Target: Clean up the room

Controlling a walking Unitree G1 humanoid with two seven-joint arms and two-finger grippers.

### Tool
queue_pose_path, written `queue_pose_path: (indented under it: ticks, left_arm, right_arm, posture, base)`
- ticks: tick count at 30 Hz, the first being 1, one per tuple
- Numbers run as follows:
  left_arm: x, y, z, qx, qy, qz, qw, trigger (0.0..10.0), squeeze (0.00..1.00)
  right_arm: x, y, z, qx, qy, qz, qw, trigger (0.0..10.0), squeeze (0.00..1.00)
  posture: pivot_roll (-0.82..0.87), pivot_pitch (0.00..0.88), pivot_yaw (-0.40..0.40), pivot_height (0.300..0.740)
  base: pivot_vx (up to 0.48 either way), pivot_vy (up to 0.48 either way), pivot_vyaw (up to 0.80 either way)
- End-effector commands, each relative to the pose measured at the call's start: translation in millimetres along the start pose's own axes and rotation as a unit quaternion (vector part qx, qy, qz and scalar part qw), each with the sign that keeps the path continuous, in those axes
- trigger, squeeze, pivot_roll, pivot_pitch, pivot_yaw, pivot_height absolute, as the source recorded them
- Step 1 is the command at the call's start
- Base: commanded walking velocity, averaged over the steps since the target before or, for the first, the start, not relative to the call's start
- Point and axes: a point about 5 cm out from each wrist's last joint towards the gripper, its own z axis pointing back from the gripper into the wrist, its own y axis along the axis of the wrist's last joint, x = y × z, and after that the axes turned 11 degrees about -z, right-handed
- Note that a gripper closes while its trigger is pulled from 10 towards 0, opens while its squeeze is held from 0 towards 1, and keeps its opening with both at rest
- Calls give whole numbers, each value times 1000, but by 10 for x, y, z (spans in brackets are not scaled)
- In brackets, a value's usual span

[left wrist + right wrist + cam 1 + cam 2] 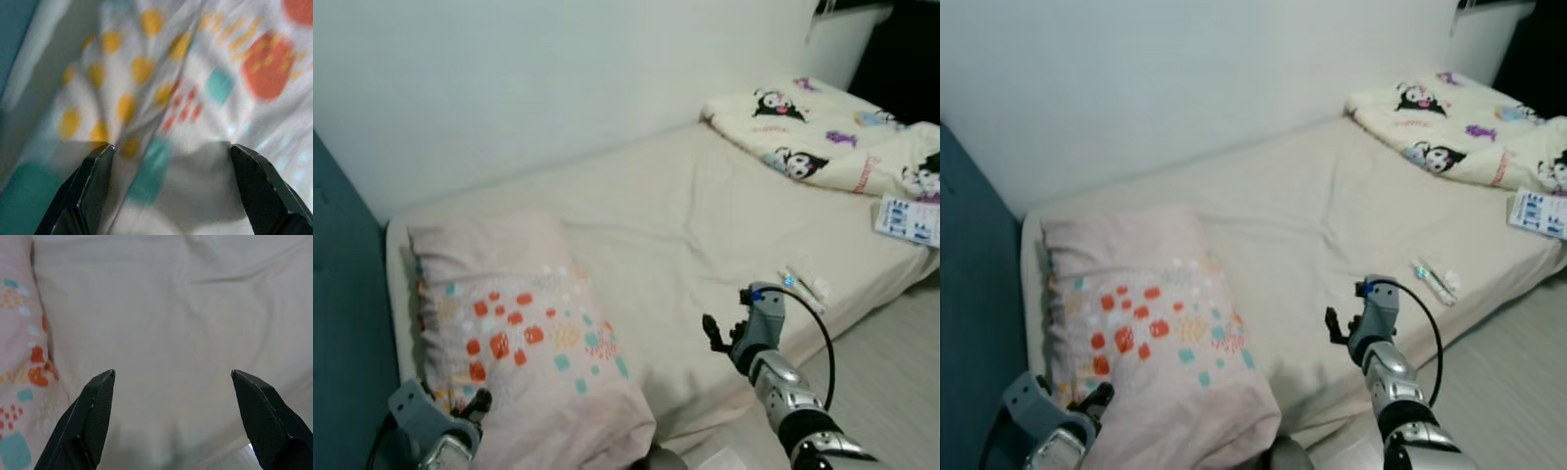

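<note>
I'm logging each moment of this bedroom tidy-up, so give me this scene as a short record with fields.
Setting: bed with cream sheet, against a white wall
Pillow: pink pillow with coloured dots, at the bed's left end
Blanket: folded cartoon-print blanket at the far right end
Small items: toothbrush-like item and a printed packet near the bed's right edge
Left gripper: open, close over the pillow
Right gripper: open, above the sheet
</note>
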Motion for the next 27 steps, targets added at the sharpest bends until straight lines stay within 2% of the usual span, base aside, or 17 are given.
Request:
queue_pose_path:
  ticks: [1, 4, 9, 10, 13, 15, 22, 25, 27]
  left_arm:
    - [-5, -51, 13, -5, 9, 6, 1000, 10000, 0]
    - [41, -26, 0, 1, 0, 11, 1000, 10000, 0]
    - [290, -94, -8, -13, -87, 57, 994, 10000, 0]
    - [290, -94, -8, -13, -87, 57, 994, 10000, 0]
    - [459, -150, 12, -17, -149, 75, 986, 10000, 0]
    - [527, -165, 21, -16, -172, 77, 982, 10000, 0]
    - [587, -170, 21, -16, -179, 48, 983, 10000, 0]
    - [606, -107, -2, -3, -162, 25, 986, 10000, 0]
    - [586, -31, -30, 12, -130, 7, 991, 10000, 0]
  right_arm:
    - [0, 50, 1, 18, 4, -13, 1000, 10000, 0]
    - [-1, 55, 0, 18, 4, -11, 1000, 10000, 0]
    - [12, 83, 3, 24, 4, -13, 1000, 10000, 0]
    - [12, 83, 3, 24, 4, -13, 1000, 10000, 0]
    - [25, 98, 7, 28, 3, -16, 999, 10000, 0]
    - [31, 100, 10, 29, 3, -16, 999, 10000, 0]
    - [24, 92, 11, 28, 5, -15, 999, 10000, 0]
    - [5, 94, 7, 30, 9, -15, 999, 10000, 0]
    - [-4, 96, 6, 31, 11, -15, 999, 10000, 0]
  posture:
    - [-190, 85, 50, 621]
    - [-192, 84, 49, 621]
    - [-199, 84, 52, 621]
    - [-199, 84, 52, 621]
    - [-200, 85, 54, 621]
    - [-199, 85, 53, 621]
    - [-198, 85, 51, 621]
    - [-196, 85, 55, 621]
    - [-195, 87, 56, 621]
  base:
    - [0, 0, 0]
    - [0, 0, 0]
    - [0, 0, 0]
    - [0, 0, 0]
    - [0, 0, 0]
    - [0, 0, 0]
    - [0, 0, 0]
    - [0, 0, 0]
    - [0, 0, 0]
